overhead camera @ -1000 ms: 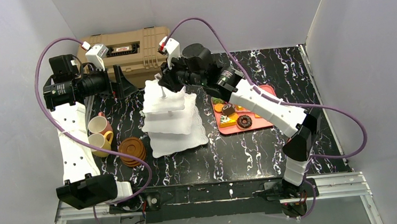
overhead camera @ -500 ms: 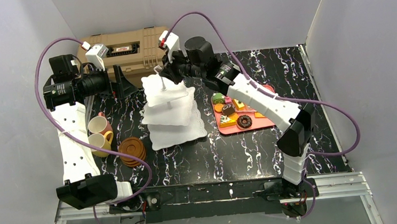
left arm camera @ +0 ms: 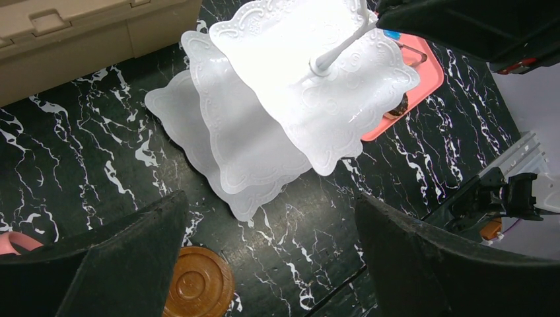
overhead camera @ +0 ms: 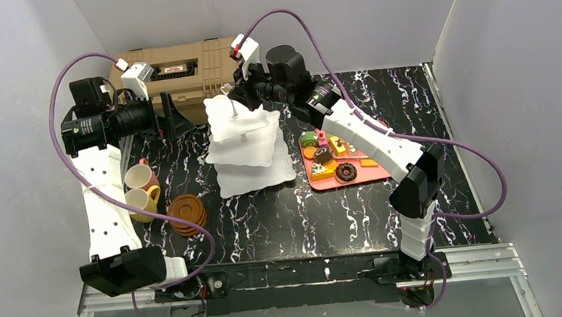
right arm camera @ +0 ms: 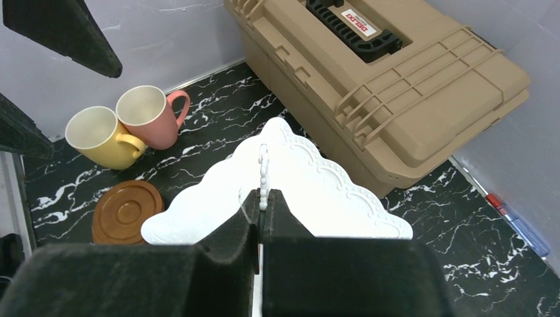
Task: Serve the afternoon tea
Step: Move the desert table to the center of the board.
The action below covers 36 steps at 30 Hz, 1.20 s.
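Observation:
The white three-tier stand (overhead camera: 246,144) stands mid-table, its plates bare, also seen in the left wrist view (left arm camera: 290,86). My right gripper (overhead camera: 234,101) is shut on the stand's wire loop top; the beaded loop pokes up between the pads (right arm camera: 264,198). Whether the base touches the table I cannot tell. My left gripper (overhead camera: 176,120) hangs open at the back left, nothing between its fingers (left arm camera: 271,201). Pink cup (overhead camera: 141,174) and yellow cup (overhead camera: 139,200) sit at the left beside stacked brown saucers (overhead camera: 187,213). Toy pastries (overhead camera: 335,162) lie to the right.
The pastries lie on a pink-red tray (overhead camera: 374,172) right of the stand. A large tan hard case (overhead camera: 180,68) fills the back left corner, close behind the stand. Grey walls close in on three sides. The right arm reaches diagonally over the tray.
The right gripper has shut on the loop top. The stand has shifted toward the back and slightly right with it. The left arm has not moved.

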Each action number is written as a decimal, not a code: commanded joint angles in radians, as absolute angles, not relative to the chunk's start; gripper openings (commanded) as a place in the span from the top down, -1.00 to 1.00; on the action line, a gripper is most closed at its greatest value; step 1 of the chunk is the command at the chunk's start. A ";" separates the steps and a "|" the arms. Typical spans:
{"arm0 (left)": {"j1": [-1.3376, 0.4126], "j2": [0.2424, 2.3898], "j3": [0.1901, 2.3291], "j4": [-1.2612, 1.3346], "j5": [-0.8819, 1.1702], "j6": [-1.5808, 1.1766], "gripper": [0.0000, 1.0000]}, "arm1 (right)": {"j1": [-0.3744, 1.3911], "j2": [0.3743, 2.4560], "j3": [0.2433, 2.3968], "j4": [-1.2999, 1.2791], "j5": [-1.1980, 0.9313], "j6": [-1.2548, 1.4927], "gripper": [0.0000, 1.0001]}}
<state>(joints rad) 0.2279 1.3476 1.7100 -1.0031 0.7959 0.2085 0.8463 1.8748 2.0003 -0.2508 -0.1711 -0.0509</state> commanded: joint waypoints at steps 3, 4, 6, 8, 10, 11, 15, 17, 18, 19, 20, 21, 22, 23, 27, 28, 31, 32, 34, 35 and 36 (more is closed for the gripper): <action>0.234 1.313 1.716 -1.022 0.810 0.216 -0.89 | 0.848 1.886 2.040 -0.069 -0.152 0.060 0.97; 0.234 1.313 1.714 -1.022 0.810 0.215 -0.89 | 0.848 1.889 2.043 -0.060 -0.145 0.073 0.97; 0.235 1.309 1.709 -1.022 0.809 0.220 -0.89 | 0.850 1.898 2.054 -0.054 -0.129 0.087 0.97; 0.233 1.306 1.707 -1.022 0.807 0.224 -0.89 | 0.850 1.901 2.059 -0.056 -0.097 0.093 0.97; 0.234 1.303 1.707 -1.022 0.808 0.223 -0.89 | 0.850 1.893 2.042 -0.048 -0.064 0.090 0.97; 0.233 1.300 1.706 -1.022 0.810 0.224 -0.89 | 0.850 1.887 2.030 -0.045 -0.052 0.088 0.97; 0.234 1.297 1.706 -1.022 0.817 0.224 -0.91 | 0.850 1.876 2.008 -0.055 -0.039 0.095 0.45; 0.234 1.299 1.706 -1.022 0.819 0.223 -0.91 | 0.850 1.872 2.017 -0.078 -0.040 0.101 0.08; 0.234 1.299 1.705 -1.022 0.819 0.222 -0.91 | 0.850 1.870 2.023 -0.094 -0.041 0.102 -0.11; 0.235 1.299 1.703 -1.022 0.819 0.222 -0.92 | 0.850 1.865 2.028 -0.107 -0.040 0.103 -0.34; 0.235 1.298 1.701 -1.023 0.819 0.224 -0.92 | 0.849 1.858 2.031 -0.123 -0.040 0.101 -0.52; 0.234 1.299 1.700 -1.023 0.819 0.225 -0.92 | 0.847 1.849 2.032 -0.135 -0.044 0.099 -0.76; 0.233 1.297 1.700 -1.022 0.818 0.224 -0.92 | 0.846 1.840 2.033 -0.153 -0.049 0.098 -0.84; 0.235 1.296 1.700 -1.022 0.818 0.224 -0.92 | 0.842 1.829 2.033 -0.176 -0.050 0.094 -0.95; 0.235 1.291 1.713 -1.037 0.816 0.232 -0.93 | 0.783 1.735 1.950 -0.249 -0.012 0.109 -0.97; 0.234 1.289 1.714 -1.038 0.817 0.235 -0.94 | 0.750 1.700 1.903 -0.253 -0.014 0.123 -0.97; 0.233 1.288 1.719 -1.042 0.822 0.236 -0.94 | 0.636 1.575 1.735 -0.238 -0.030 0.168 -0.95; 0.234 1.288 1.722 -1.045 0.823 0.237 -0.94 | 0.600 1.546 1.670 -0.248 -0.024 0.176 -0.93; 0.234 1.289 1.733 -1.052 0.829 0.236 -0.94 | 0.531 1.509 1.588 -0.288 0.028 0.177 -0.86; 0.234 1.290 1.739 -1.053 0.834 0.236 -0.94 | 0.498 1.502 1.550 -0.320 0.053 0.177 -0.81; 0.234 1.289 1.742 -1.056 0.842 0.234 -0.94 | 0.464 1.499 1.516 -0.346 0.085 0.178 -0.77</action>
